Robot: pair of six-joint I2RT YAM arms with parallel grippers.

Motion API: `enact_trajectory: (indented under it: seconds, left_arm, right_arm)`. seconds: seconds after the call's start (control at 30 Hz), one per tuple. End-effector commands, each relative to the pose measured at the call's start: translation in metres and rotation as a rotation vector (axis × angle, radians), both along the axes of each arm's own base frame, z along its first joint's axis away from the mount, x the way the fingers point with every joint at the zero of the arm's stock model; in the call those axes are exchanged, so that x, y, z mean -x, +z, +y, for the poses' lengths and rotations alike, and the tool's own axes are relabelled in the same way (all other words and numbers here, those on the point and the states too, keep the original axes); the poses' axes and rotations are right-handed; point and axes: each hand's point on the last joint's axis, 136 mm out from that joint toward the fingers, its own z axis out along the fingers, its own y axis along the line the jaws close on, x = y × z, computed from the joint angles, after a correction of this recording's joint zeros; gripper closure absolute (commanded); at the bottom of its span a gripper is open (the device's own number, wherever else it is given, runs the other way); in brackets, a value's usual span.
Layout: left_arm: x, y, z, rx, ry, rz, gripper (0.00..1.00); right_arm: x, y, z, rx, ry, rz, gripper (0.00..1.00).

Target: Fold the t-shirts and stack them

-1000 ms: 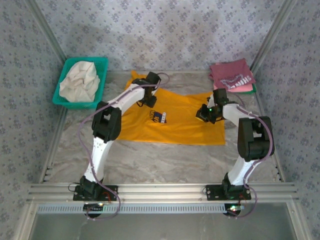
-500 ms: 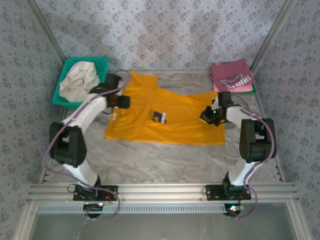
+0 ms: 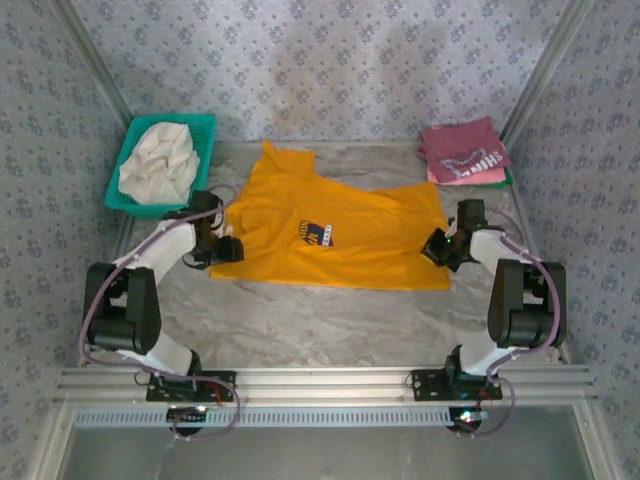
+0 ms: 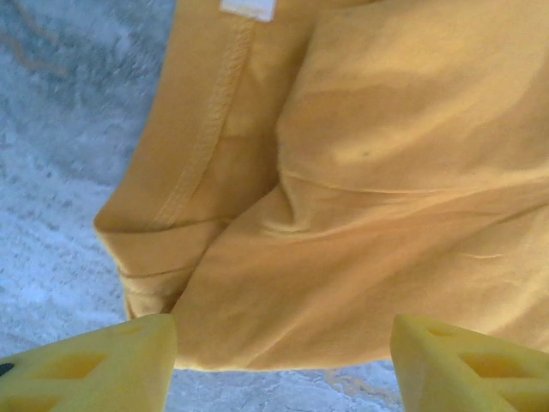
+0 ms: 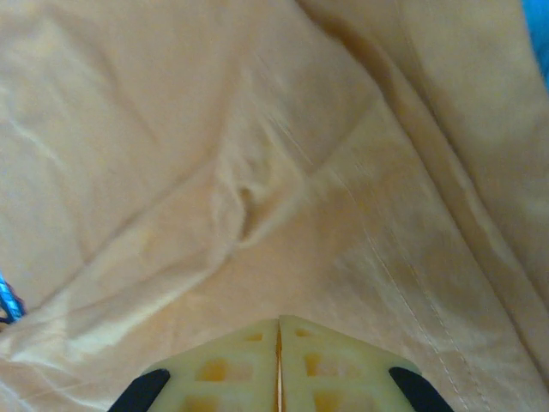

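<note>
Mustard-yellow t-shirt (image 3: 340, 240) — spread flat mid-desk (image 3: 330, 320), dark blue chest print (image 3: 316, 234) facing up, one sleeve toward the far edge. Maroon t-shirt (image 3: 463, 150), white lettering, folded, lying on the pink t-shirt (image 3: 468, 178) at the far right corner. Left claw (image 3: 224, 249) — open, fingers apart at the yellow shirt's near left corner. Right claw (image 3: 438, 247) closed, fingers together, over the yellow shirt's right edge. Green basket (image 3: 206, 128), far left, holding a white cloth (image 3: 158, 165)

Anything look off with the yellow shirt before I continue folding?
Yes. The mustard-yellow shirt lies skewed, not squared to the table. One flap juts toward the far edge, and the corner near the left gripper is doubled over and wrinkled.
</note>
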Motion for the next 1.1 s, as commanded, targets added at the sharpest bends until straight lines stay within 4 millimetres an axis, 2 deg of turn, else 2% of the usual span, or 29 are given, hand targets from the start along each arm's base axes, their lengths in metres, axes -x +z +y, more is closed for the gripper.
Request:
enact_trajectory:
  seconds: [0.0, 0.07, 0.1, 0.13, 0.23, 0.3, 0.37, 0.43, 0.47, 0.6, 0.7, 0.77, 0.9, 1.03, 1.07]
  left_arm:
    - [0.013, -0.011, 0.008, 0.023, 0.102, 0.061, 0.35]
    - [0.012, -0.015, 0.009, 0.018, 0.104, 0.066, 0.37]
    - [0.012, -0.015, 0.009, 0.016, 0.099, 0.068, 0.43]
    - [0.005, -0.015, 0.009, 0.018, 0.094, 0.036, 0.46]
    - [0.004, -0.018, 0.009, 0.010, 0.090, 0.060, 0.52]
    - [0.004, -0.021, 0.010, -0.006, 0.084, 0.070, 0.53]
    - [0.004, -0.025, 0.012, -0.022, 0.086, 0.076, 0.49]
    - [-0.002, -0.017, 0.012, -0.044, 0.075, 0.051, 0.59]
    - [-0.006, -0.009, 0.011, -0.058, 0.064, 0.016, 0.60]
    - [-0.021, 0.022, 0.010, -0.097, 0.052, -0.046, 0.60]
    - [-0.030, 0.030, -0.001, -0.110, 0.011, -0.055, 0.54]
    - [-0.034, 0.020, -0.012, -0.084, -0.016, -0.033, 0.52]
    - [-0.038, -0.004, -0.020, -0.074, -0.033, 0.013, 0.50]
    - [-0.032, -0.022, -0.017, -0.088, -0.039, 0.050, 0.49]
    - [-0.037, -0.024, -0.015, -0.100, -0.033, 0.031, 0.49]
  right_arm:
    - [0.019, -0.014, 0.005, -0.019, -0.018, 0.074, 0.90]
    - [0.018, -0.016, 0.006, -0.033, -0.017, 0.072, 0.89]
    - [0.015, -0.016, 0.007, -0.036, -0.017, 0.065, 0.89]
    - [0.015, -0.016, 0.007, -0.036, -0.015, 0.064, 0.89]
    - [0.011, -0.016, 0.006, -0.042, -0.010, 0.066, 0.89]
    - [0.009, -0.017, 0.006, -0.050, -0.011, 0.066, 0.89]
    - [0.009, -0.017, 0.006, -0.054, -0.013, 0.062, 0.89]
    - [0.008, -0.018, 0.007, -0.058, -0.013, 0.065, 0.89]
    - [0.008, -0.019, 0.007, -0.060, -0.013, 0.068, 0.89]
    - [0.007, -0.020, 0.007, -0.067, -0.018, 0.069, 0.89]
    - [0.005, -0.018, 0.006, -0.066, -0.020, 0.063, 0.88]
    - [0.003, -0.018, 0.007, -0.068, -0.021, 0.059, 0.88]
    - [0.003, -0.017, 0.009, -0.078, -0.020, 0.057, 0.88]
    - [0.005, -0.017, 0.009, -0.077, -0.021, 0.060, 0.88]
    - [0.005, -0.017, 0.009, -0.077, -0.020, 0.060, 0.88]
